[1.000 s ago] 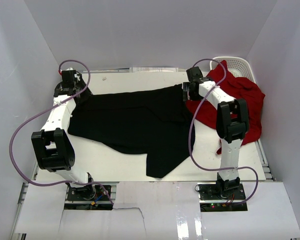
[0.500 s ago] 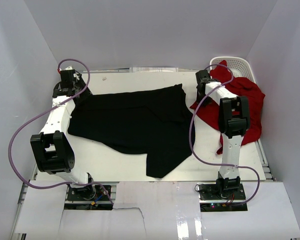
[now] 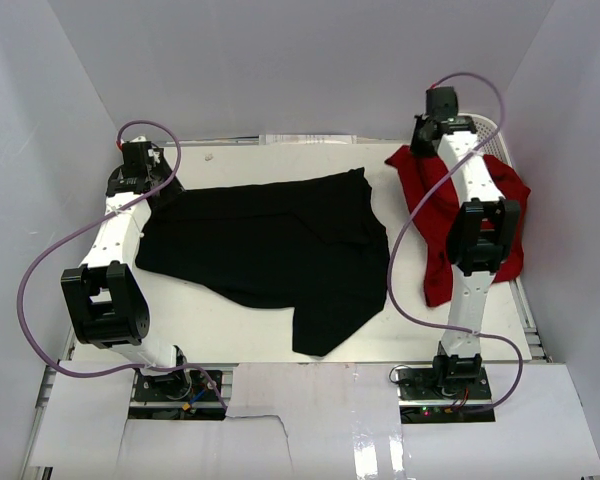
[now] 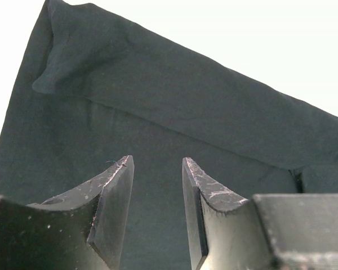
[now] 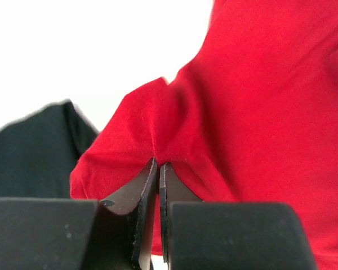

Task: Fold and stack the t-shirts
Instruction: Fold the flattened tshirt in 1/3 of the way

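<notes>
Hanging at the far right of the table (image 3: 230,335), the red t-shirt (image 3: 517,215) is trailing down toward you from your right gripper (image 5: 158,164), which is pinching a fold of it. The black t-shirt (image 3: 270,245) is lying spread to its left, under your left gripper (image 4: 156,160), whose jaws are standing apart, holding nothing.

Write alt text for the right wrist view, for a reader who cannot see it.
The right gripper, jaws shut, pinches a fold of the red t-shirt, which fills the right and centre of the frame. A corner of the black t-shirt shows at the lower left, against the bright white table.
</notes>
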